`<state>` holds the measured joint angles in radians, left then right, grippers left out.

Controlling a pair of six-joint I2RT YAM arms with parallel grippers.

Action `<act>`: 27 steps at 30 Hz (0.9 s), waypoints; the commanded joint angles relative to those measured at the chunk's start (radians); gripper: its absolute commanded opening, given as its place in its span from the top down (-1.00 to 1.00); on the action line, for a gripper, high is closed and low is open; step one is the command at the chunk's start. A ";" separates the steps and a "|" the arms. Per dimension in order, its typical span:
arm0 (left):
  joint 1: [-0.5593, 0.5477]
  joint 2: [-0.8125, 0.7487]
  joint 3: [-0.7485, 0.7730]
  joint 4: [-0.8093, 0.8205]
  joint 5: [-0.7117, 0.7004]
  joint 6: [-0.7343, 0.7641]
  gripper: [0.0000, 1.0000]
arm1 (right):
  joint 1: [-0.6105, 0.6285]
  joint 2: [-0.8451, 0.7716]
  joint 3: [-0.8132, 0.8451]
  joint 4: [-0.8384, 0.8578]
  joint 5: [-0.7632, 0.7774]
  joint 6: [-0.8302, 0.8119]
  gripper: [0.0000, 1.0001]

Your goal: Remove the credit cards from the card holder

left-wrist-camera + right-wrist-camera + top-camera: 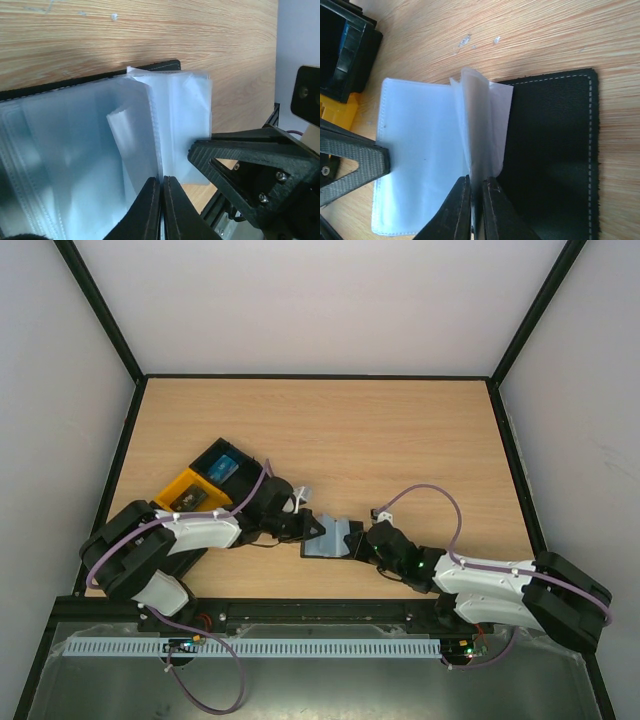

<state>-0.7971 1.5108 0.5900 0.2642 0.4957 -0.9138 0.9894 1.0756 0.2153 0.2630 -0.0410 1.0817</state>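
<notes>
- Card holder (335, 540) lies open on the table (400, 430) at about 6 o'clock of the board, close to the near edge and between the two arms.
- Left gripper (160, 181) reaches in from the holder's 9 o'clock side. It is clenched on one of the clear pockets (170, 115), with the fingertips almost meeting and only the thin leaf between them.
- Right gripper (476, 180) reaches in from the 3 o'clock side. It is slightly open and opening around a clear leaf that stands up at the spine.
- In the right wrist view the black cover (555, 150) lies flat on the wood at 3 o'clock, with white stitching running just inside its outer edge. A wide clear leaf lies flat at 9 o'clock, and the other arm's finger touches its edge.
- In the left wrist view a strip of the cover's edge shows at 12 o'clock beyond the fanned pockets, and the table's edge sits at 4 o'clock.
- Whether any pocket holds a card cannot be told.
- An orange-and-black tray (188, 492) sits at 10 o'clock of the holder, just behind the left arm. A blue card (224, 467) lies in its black half.
- Bare wood runs from the holder toward 12 and 2 o'clock, up to the black frame rail.
</notes>
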 commanded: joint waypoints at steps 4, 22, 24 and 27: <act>-0.016 0.022 0.043 0.062 0.030 -0.020 0.83 | -0.001 -0.028 -0.018 -0.071 0.060 0.009 0.75; -0.075 0.142 0.158 0.009 -0.003 -0.019 0.65 | -0.001 -0.220 -0.022 -0.237 0.141 0.009 0.49; -0.076 0.143 0.163 0.006 -0.007 -0.020 0.58 | -0.001 -0.248 -0.021 -0.255 0.147 0.010 0.47; -0.077 0.141 0.171 0.007 -0.007 -0.022 0.36 | -0.001 -0.288 -0.025 -0.264 0.145 0.012 0.41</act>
<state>-0.8703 1.6428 0.7326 0.2890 0.4934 -0.9382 0.9894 0.8349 0.2039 0.0528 0.0601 1.0859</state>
